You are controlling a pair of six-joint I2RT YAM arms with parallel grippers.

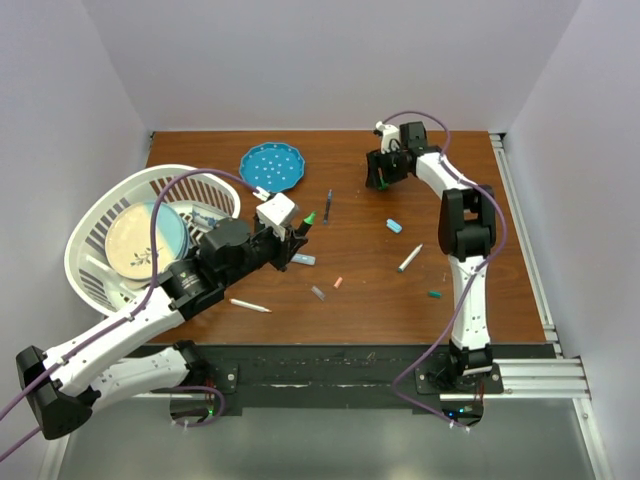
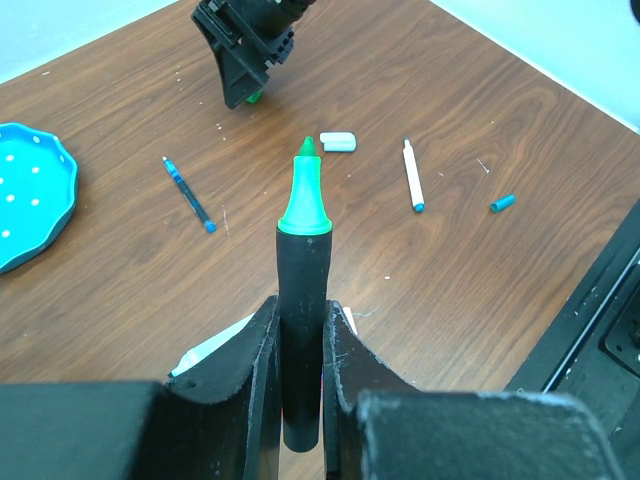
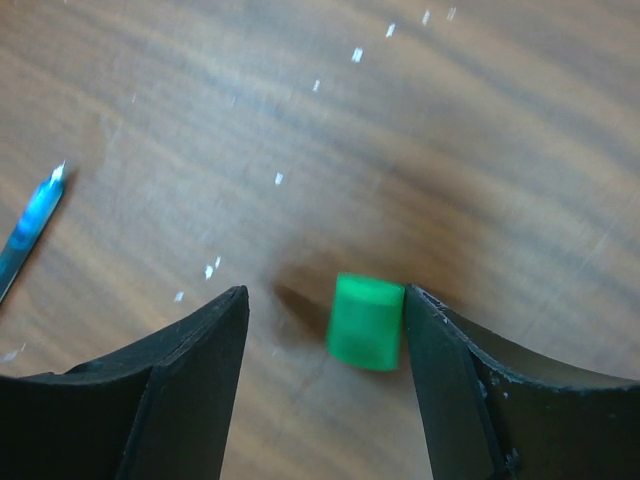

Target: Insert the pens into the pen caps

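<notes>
The green-tipped pen (image 2: pixel 302 290), dark in the barrel, was clamped upright between the narrow jaws of the left gripper (image 2: pixel 302 312), its bare tip pointing away from the wrist and out over the table (image 1: pixel 400 300). Its match, the green cap (image 3: pixel 365 322), lay on the wood at the far side, well apart from the pen. The right gripper (image 3: pixel 325 295) stood over it with its jaws wide. The cap touched one finger, with a clear gap to the other.

I judged that I was at the cap pickup. The next move called for closing the right jaws squarely on the cap, lifting it, and bringing its open end in line with the pen tip.

A white pen (image 2: pixel 412 175), a thin blue-tipped pen (image 2: pixel 188 194), a light blue cap (image 2: pixel 338 141) and a teal cap (image 2: pixel 502 203) lay loose on the table.

The right wrist view was blurred, so I could not tell which way the cap's opening faced. The pen's rear end was in full view just above the left wrist frame's lower edge.
</notes>
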